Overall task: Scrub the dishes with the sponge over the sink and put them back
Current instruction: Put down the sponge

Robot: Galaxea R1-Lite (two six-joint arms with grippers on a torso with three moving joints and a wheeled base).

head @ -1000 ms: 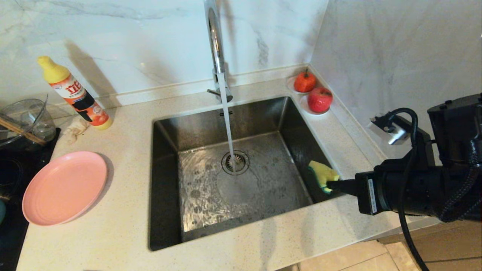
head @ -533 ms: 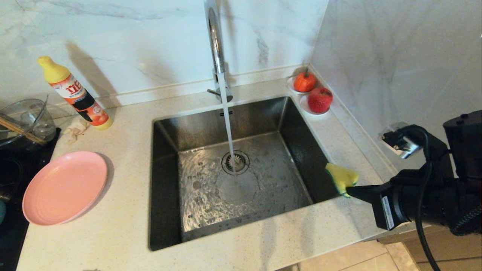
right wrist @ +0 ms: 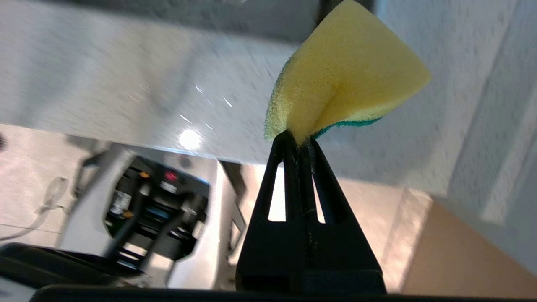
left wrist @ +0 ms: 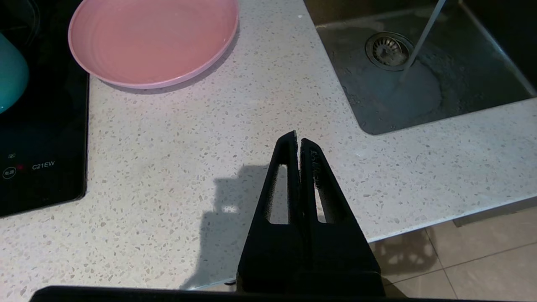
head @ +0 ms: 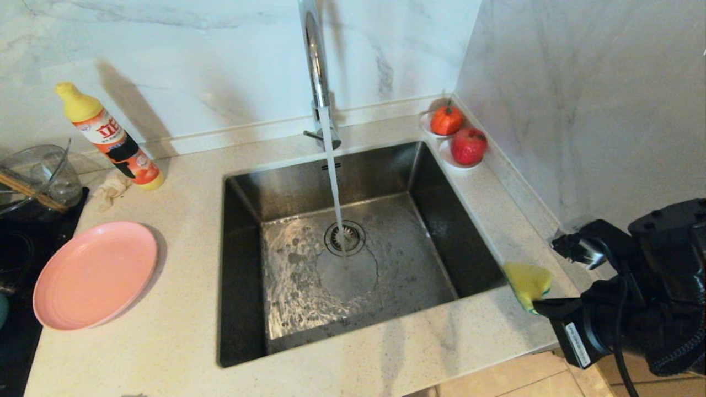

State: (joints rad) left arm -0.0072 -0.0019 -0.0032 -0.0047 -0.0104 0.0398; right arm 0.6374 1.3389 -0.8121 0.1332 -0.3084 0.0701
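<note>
My right gripper is shut on one end of the yellow sponge, holding it above the counter just right of the sink. The right wrist view shows the sponge folded between the tips of that gripper, its green layer underneath. The pink plate lies on the counter left of the sink, and the plate also shows ahead of my left gripper. That gripper is shut on nothing above the counter's front edge. A sliver of the teal bowl rests on the black cooktop.
Water runs from the chrome faucet onto the drain. A detergent bottle leans at the back left beside a glass bowl with chopsticks. Two saucers with red fruit sit in the back right corner by the wall.
My right gripper has carried the sponge out from over the sink's right side, rightward and toward the front, to above the counter. The left arm has not moved.
</note>
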